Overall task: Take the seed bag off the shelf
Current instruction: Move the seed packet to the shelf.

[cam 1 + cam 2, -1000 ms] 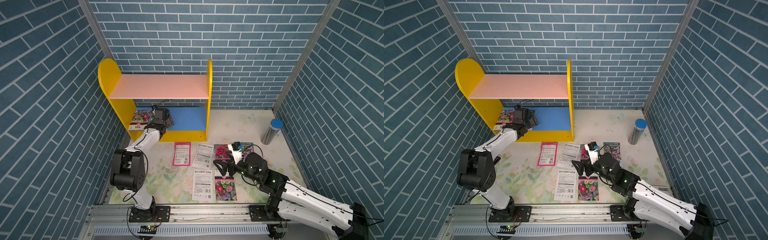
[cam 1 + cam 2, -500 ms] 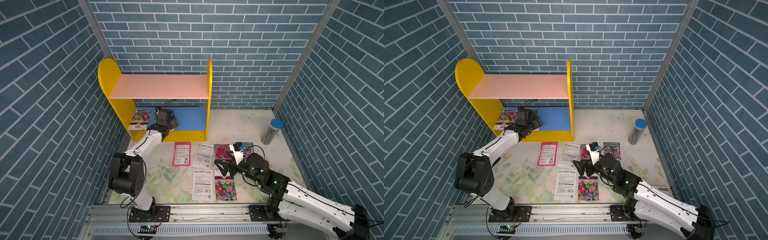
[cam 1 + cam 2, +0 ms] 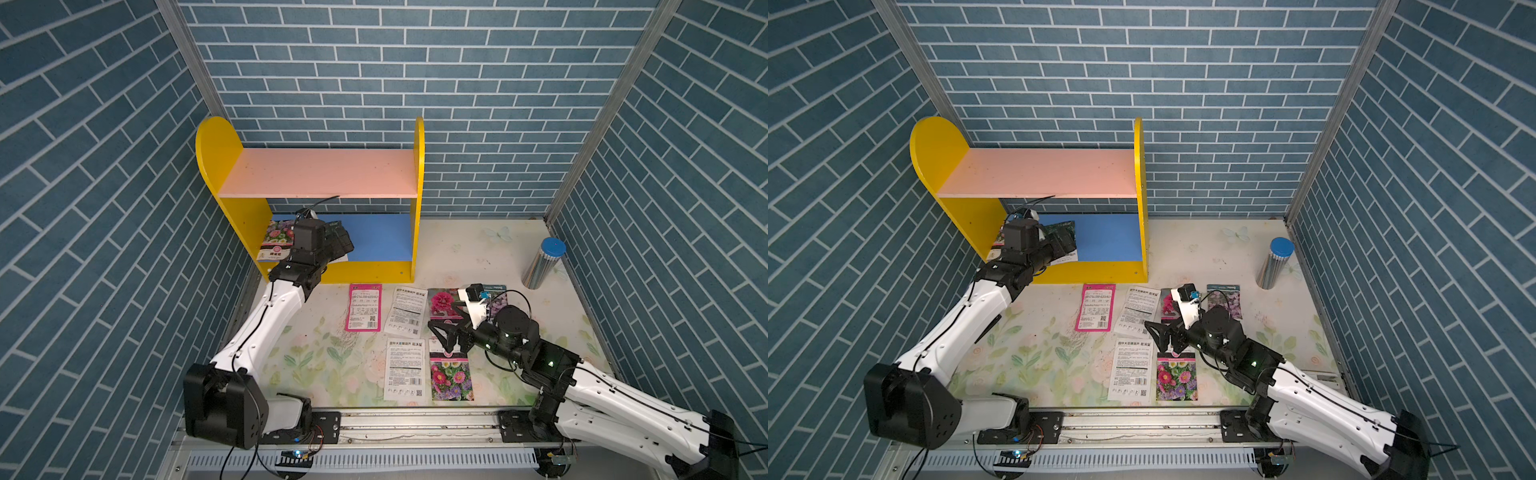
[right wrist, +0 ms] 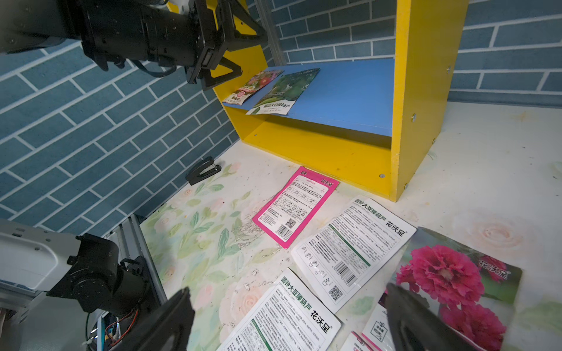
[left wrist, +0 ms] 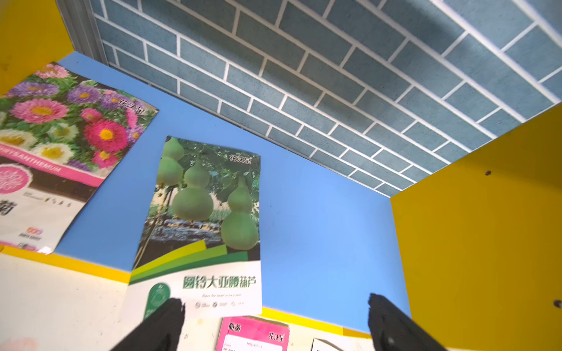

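My left jaws just widened, released and empty, backing up from the gourd seed bag (image 5: 206, 212) overhanging the front edge of the shelf (image 3: 374, 243): grasp next.

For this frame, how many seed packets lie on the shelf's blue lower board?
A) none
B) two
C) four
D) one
B: the left wrist view shows a chrysanthemum packet and a gourd packet lying on the blue lower board, the gourd one overhanging its front edge.
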Tool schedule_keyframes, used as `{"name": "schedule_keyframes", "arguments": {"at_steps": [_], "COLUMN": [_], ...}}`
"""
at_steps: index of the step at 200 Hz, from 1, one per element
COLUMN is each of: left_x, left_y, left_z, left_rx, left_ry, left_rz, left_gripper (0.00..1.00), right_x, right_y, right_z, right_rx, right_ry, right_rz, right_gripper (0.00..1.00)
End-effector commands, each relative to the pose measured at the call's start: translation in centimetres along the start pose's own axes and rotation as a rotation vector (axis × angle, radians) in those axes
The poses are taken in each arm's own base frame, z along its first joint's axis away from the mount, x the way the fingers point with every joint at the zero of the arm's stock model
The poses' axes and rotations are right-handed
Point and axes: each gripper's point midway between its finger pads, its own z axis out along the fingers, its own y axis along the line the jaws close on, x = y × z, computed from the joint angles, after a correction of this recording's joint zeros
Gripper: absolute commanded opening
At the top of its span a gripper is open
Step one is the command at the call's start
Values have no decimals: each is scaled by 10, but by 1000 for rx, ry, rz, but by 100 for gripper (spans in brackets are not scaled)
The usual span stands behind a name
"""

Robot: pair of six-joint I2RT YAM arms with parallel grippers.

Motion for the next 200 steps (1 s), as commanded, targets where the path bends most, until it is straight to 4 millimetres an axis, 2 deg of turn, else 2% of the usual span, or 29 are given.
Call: {"name": "schedule_keyframes", "arguments": {"at_steps": [1,35,84,110,148,200], "left_x": [14,21,34,45,48,38], "left_y": [22,50,75,86,93,96], "left_z": [-9,-15,0,16,30,46], "left_rx": [-21,-61,-88,-102,-79,-50], "left_ry": [34,36,70,125,119,100], "left_rz": [-3,-56,-135,-162,-191,-210], "left_gripper": [100,100,94,93,87,74], "right_x": [-5,-5,-10,-11,-8,-5], "right_y": [2,-3,-8,-11,-14,-18], "right_z": [-2,-1,-1,-1,-2,-1], "right_rx": [-24,-20,-3,7,13,24], "right_ry": [-29,-31,-47,-48,-45,-36], "right_rz": [-28,-23,-15,-9,3,16], "right_gripper": [100,100,100,100,99,99]}}
